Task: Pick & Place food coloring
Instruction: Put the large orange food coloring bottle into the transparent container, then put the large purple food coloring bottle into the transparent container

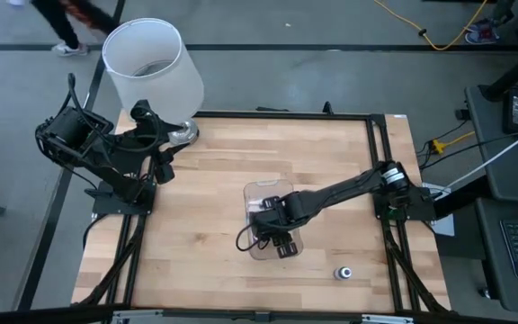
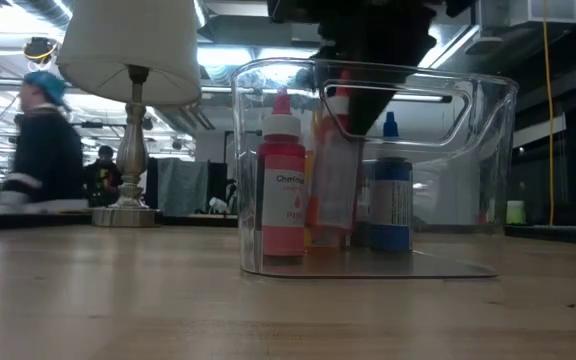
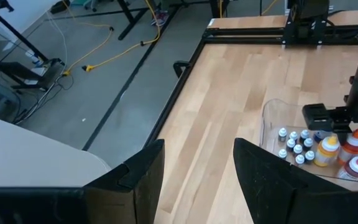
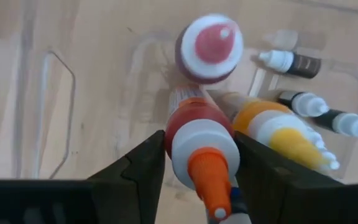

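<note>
The right arm reaches from frame right toward centre, its gripper (image 1: pixel 275 225) pointing down, fingers spread around something; the left arm folds at upper left, gripper (image 1: pixel 163 151) open

Pink bottle (image 2: pixel 284 180) in clear tray (image 2: pixel 468 150), low view: label reads "Chef…"; smaller print below illegible.

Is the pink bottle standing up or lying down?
Standing up. The pink bottle stands upright inside the clear tray in the low view, with its pointed cap on top.
</note>
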